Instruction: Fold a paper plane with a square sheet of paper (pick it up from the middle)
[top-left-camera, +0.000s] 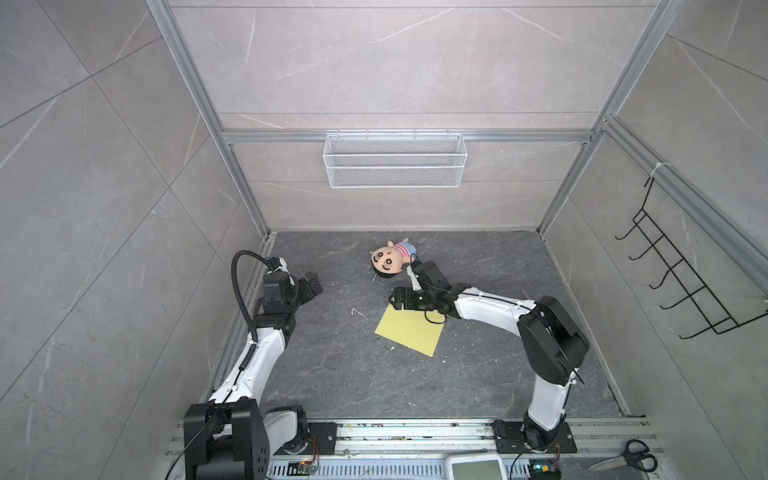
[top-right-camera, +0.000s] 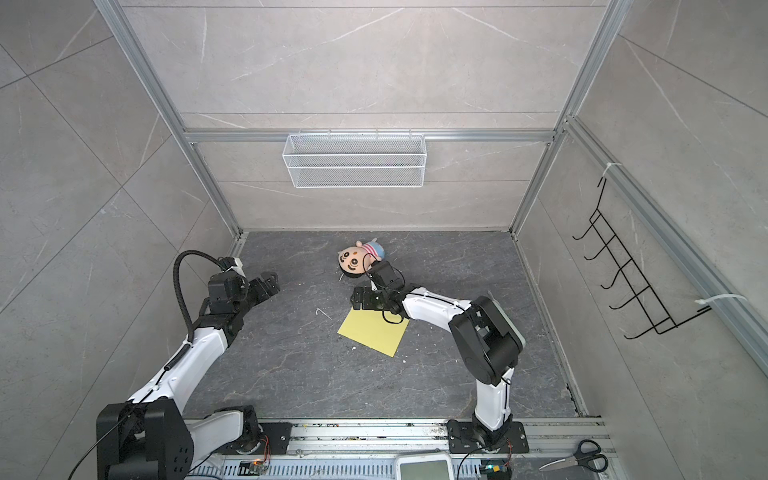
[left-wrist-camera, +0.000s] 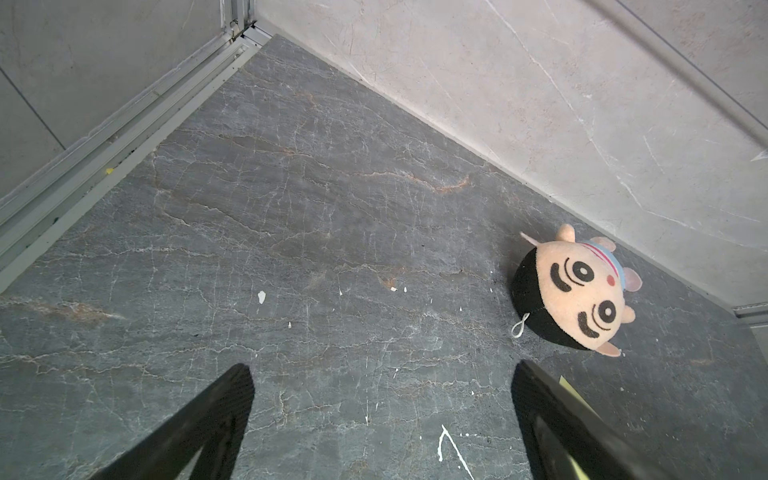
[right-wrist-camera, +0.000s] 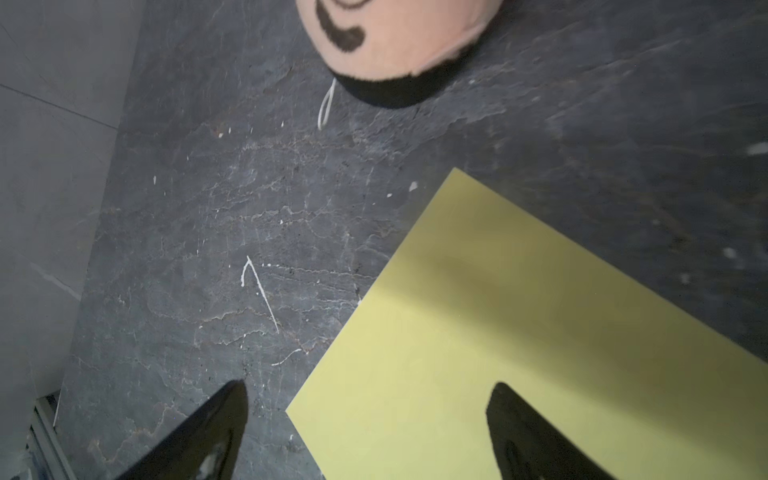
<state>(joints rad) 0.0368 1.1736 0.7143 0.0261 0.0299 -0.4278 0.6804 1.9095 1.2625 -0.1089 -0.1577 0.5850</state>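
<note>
Plainly the sheet (top-left-camera: 409, 330) lies flat near the doll (top-left-camera: 388, 261); the right gripper (right-wrist-camera: 369, 388), gaping wide and empty, straddles its doll-side corner edge, so pinching there, off-middle, could skid or crumple it.

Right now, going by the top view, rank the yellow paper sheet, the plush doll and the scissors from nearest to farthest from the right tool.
1. square sheet of paper: flat on the table, its far corner right by the right tool.
2. plush doll: just beyond the tool, toward the back wall.
3. scissors: on the front rail, at the far right.
</note>
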